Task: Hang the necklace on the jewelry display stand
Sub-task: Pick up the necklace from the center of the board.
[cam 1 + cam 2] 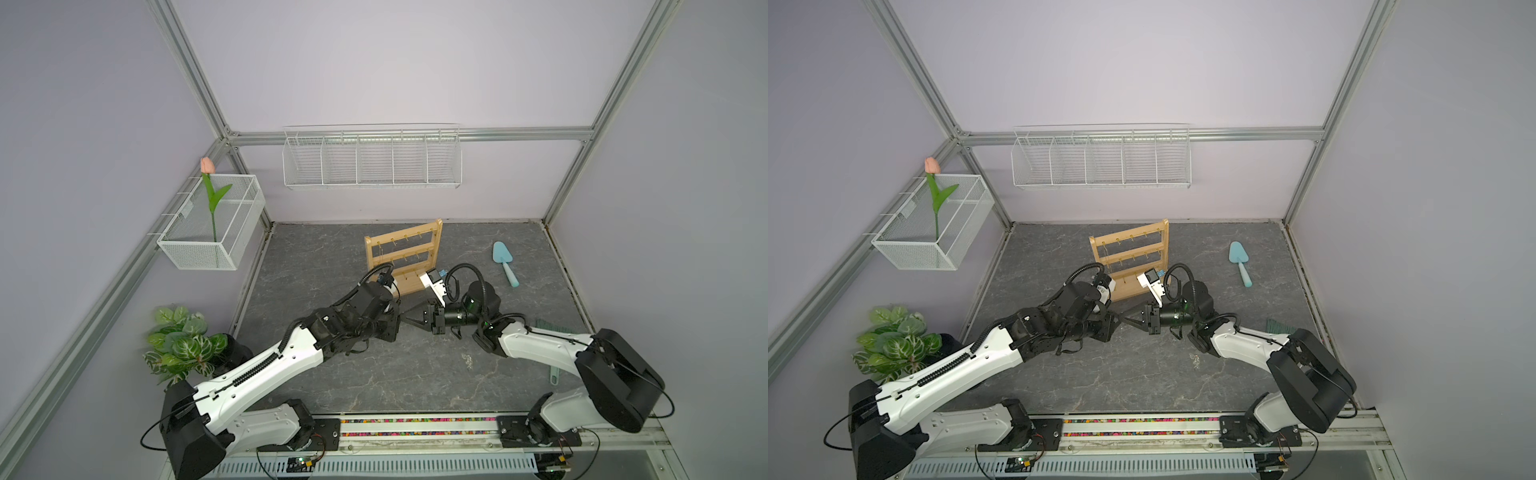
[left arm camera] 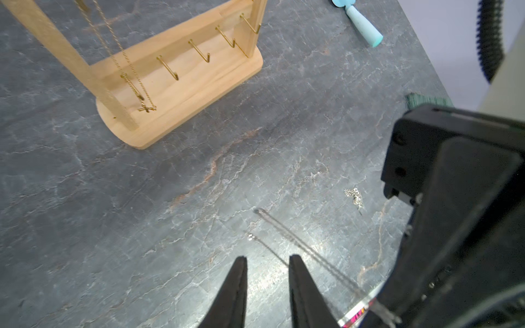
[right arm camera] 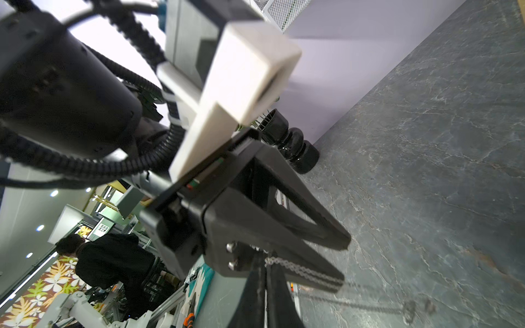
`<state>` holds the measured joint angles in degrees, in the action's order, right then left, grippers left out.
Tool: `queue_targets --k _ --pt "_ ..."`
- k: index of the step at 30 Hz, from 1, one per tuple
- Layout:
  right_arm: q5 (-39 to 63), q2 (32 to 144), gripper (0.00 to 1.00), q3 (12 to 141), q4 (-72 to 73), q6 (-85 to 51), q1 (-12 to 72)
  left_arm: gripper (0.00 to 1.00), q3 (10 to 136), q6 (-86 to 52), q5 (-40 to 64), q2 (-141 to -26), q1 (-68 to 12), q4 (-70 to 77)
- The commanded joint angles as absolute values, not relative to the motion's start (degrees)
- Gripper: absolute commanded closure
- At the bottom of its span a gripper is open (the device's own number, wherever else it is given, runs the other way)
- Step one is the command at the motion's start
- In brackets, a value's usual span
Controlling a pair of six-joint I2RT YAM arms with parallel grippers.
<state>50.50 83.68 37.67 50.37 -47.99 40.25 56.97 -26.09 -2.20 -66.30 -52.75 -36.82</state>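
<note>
I work in a robotics lab test cell. An aluminium frame (image 1: 519, 134) with plain lilac wall panels (image 1: 374, 62) boxes in my slate-patterned table (image 1: 374, 374), which is dressed with a potted plant (image 1: 183, 345) and a tulip (image 1: 208, 166) in a mesh basket (image 1: 199, 253). Past its open side, a person in black (image 3: 110, 258) is under ceiling spotlights (image 3: 54, 193).

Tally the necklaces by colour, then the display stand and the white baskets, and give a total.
Gold necklace: 1, hung on the jewelry display stand
Silver necklaces: 2, the held necklace in the right gripper, the heaped necklace on the tabletop
Stands: 1
White baskets: 2, the wire wall basket and the mesh basket
Total: 6
</note>
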Motion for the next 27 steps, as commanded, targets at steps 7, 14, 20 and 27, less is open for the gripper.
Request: queue_targets --k 7,14,20,27 --pt "52.6 82.3 0.93 41.2 47.1 -49.7 39.6 0.72 56.1 -25.2 -0.1 -63.9 -52.6 -34.2" --pt "52.9 83.1 0.93 41.9 47.8 -51.2 39.7 0.75 54.8 -25.2 -1.1 -61.8 -52.6 -31.7" --pt "52.7 83.0 0.93 42.4 47.4 -51.3 39.7 0.76 54.8 -25.0 -1.6 -61.3 -52.5 -31.1" --pt "52.9 83.1 0.93 42.5 47.5 -51.7 39.7 0.79 54.8 -24.7 -2.1 -61.5 -52.5 -30.4"
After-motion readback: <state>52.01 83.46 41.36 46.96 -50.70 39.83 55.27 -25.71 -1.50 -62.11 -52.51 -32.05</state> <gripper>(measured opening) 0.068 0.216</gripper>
